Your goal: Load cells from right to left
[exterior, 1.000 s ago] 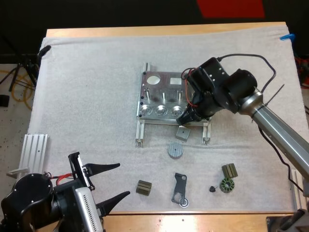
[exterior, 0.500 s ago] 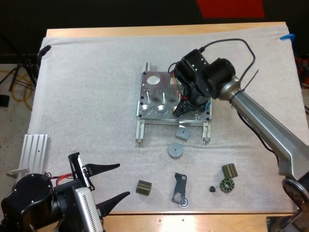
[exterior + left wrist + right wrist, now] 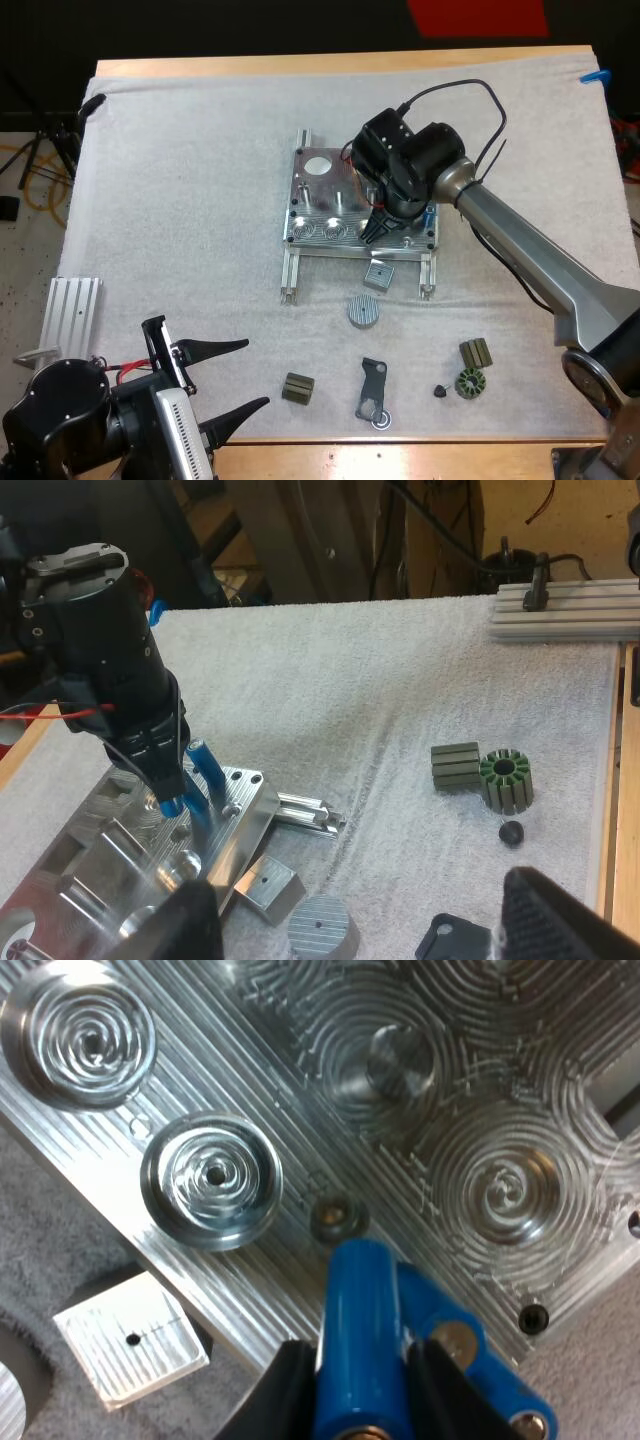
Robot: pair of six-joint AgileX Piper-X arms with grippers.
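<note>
While the right gripper (image 3: 362, 1390) clamps a blue cylinder (image 3: 362, 1300) over the mid-frame metal block (image 3: 320, 192), its tilt could jam it; the left gripper (image 3: 255, 372) gapes, lower left.

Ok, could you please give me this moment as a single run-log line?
right gripper: shut on blue cell, over metal fixture | other blue cells beside it | left gripper: open, over mat near-left corner

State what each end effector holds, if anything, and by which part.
Right end effector: a blue cylinder, gripped on both sides near its upper end, over the metal fixture. Left end effector: nothing, open.
</note>
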